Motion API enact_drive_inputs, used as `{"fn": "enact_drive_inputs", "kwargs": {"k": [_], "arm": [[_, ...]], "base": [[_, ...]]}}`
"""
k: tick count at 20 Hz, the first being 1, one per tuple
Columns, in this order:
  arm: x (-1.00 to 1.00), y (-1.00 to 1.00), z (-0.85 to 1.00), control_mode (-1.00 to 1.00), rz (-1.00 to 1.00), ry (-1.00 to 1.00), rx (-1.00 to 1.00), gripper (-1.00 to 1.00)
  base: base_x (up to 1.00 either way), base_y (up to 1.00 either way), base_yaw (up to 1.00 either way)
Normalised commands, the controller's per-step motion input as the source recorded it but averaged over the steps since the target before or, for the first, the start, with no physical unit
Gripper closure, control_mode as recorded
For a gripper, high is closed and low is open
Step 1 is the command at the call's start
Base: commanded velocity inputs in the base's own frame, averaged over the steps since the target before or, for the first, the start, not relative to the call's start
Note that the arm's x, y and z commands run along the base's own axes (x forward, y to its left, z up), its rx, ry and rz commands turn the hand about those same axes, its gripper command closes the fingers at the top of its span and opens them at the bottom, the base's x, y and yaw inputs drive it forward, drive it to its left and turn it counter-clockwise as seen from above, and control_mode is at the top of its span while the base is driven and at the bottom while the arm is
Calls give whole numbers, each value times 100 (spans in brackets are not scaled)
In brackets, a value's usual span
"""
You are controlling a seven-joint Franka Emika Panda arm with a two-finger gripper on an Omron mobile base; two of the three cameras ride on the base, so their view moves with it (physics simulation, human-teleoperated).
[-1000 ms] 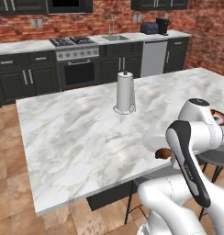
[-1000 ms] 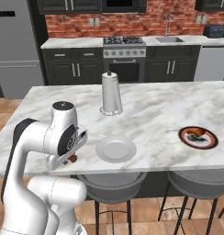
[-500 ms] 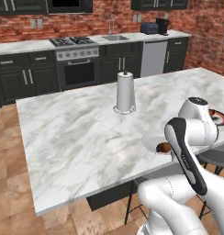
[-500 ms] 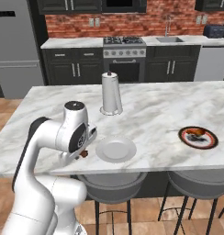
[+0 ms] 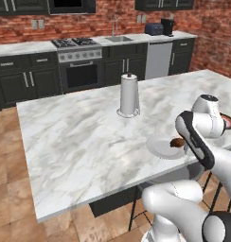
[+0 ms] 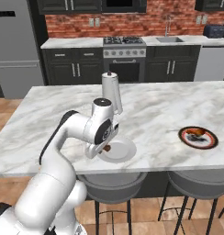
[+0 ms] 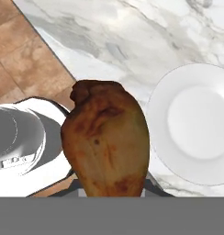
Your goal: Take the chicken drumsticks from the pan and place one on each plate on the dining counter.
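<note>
One drumstick (image 7: 106,140) is clenched in the claw (image 6: 104,148), hanging at the near edge of the white plate (image 6: 117,150) on the surface (image 6: 150,108). Another already rests on the red-rimmed plate (image 6: 198,137) far to the white plate's right. Next, I judge, it must shift over the white plate's middle, lower and let go.

Counter (image 5: 79,142): polished veined marble. Drumstick (image 7: 107,142): glossy glazed skin, rough. Near plate (image 7: 196,124): smooth white, matt; at 3 o'clock, far plate (image 6: 198,137): reddish rim, pale centre.

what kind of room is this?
A home-style kitchen, rendered. A marble island with bar stools stands in front; behind it a stove, a sink and dark cabinets run along a brick wall, with a fridge at one end.
</note>
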Motion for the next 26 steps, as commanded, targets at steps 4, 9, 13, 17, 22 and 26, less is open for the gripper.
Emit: {"fn": "enact_drive_inputs", "kwargs": {"k": [4, 9, 13, 17, 22, 26], "arm": [[87, -14, -27, -100, 0, 29, 0, 100], [90, -2, -43, -100, 0, 27, 0, 100], [63, -7, -68, -100, 0, 6, -1, 100], [26, -22, -70, -100, 0, 0, 0, 100], [25, -15, -63, -100, 0, 0, -2, 100], [32, -4, -50, -100, 0, 0, -4, 100]], "base": [[0, 0, 0], [0, 0, 0], [0, 0, 0], [0, 0, 0], [0, 0, 0], [0, 0, 0]]}}
